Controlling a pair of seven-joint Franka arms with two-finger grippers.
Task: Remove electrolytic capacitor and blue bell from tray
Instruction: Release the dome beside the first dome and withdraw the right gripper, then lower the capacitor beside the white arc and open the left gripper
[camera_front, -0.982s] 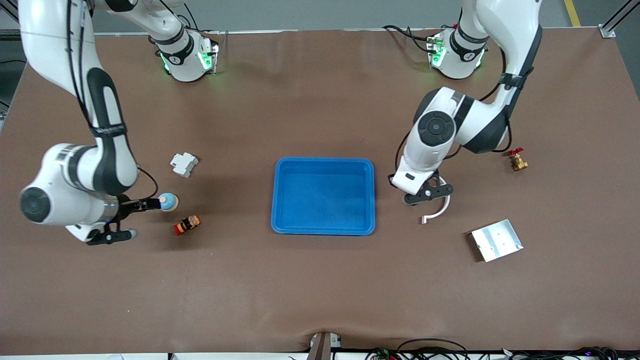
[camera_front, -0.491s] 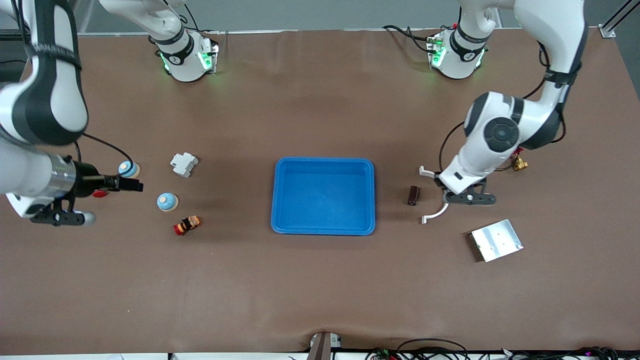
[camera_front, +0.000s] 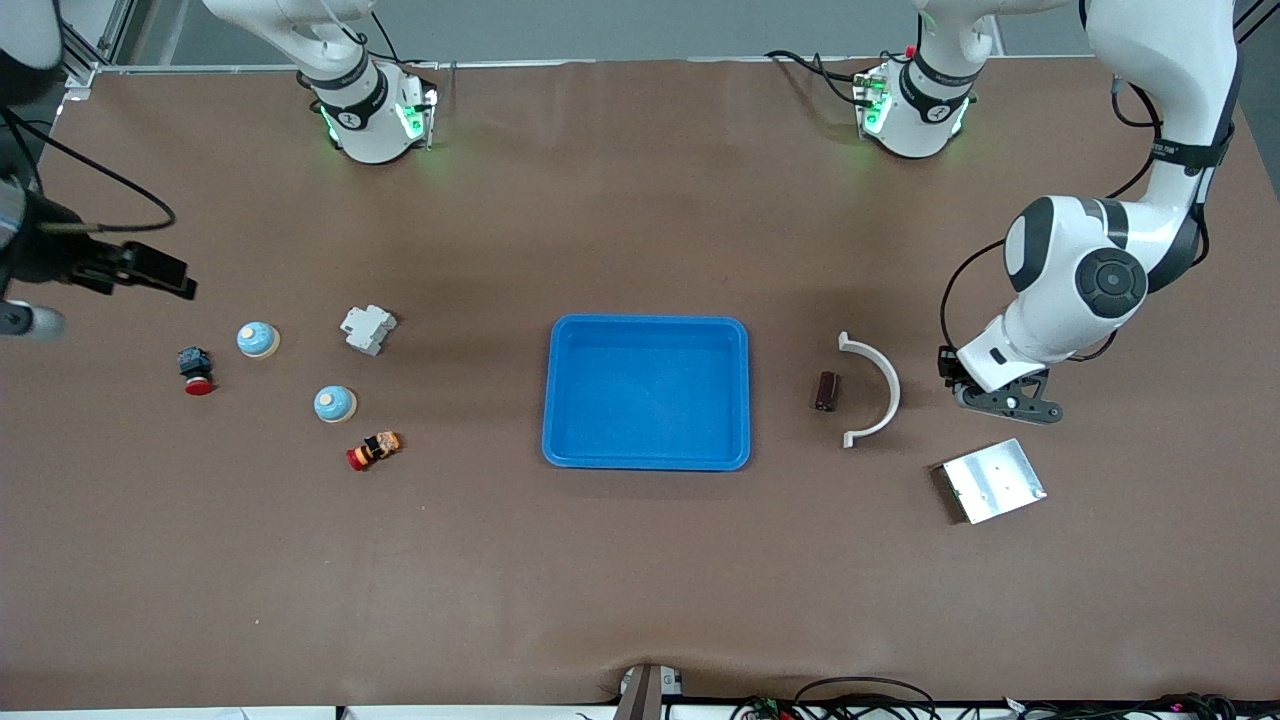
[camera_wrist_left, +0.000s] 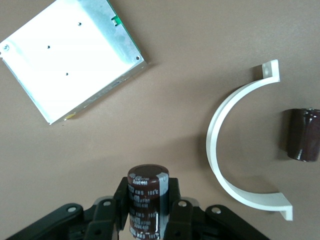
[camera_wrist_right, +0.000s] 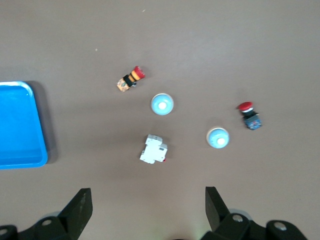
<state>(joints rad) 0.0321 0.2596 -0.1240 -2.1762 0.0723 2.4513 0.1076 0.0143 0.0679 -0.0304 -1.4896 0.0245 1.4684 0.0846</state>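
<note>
- I'm watching the right end effector hanging over the right arm's end of the worktop, jaws spread wide and carrying nothing; I'm reading that arm as waiting.
- I'm seeing a blue bell sitting on the worktop near that end, with another bell farther from the camera, both well apart from the tray.
- The tray is lying mid-worktop and showing only bare blue floor, so I'm judging the removal as all but done.
- A second capacitor is lying just beside the white curved bracket.
- The left end effector is hovering over the worktop near the metal plate, clamped on the electrolytic capacitor, upright between its fingers, probably awaiting set-down.
</note>
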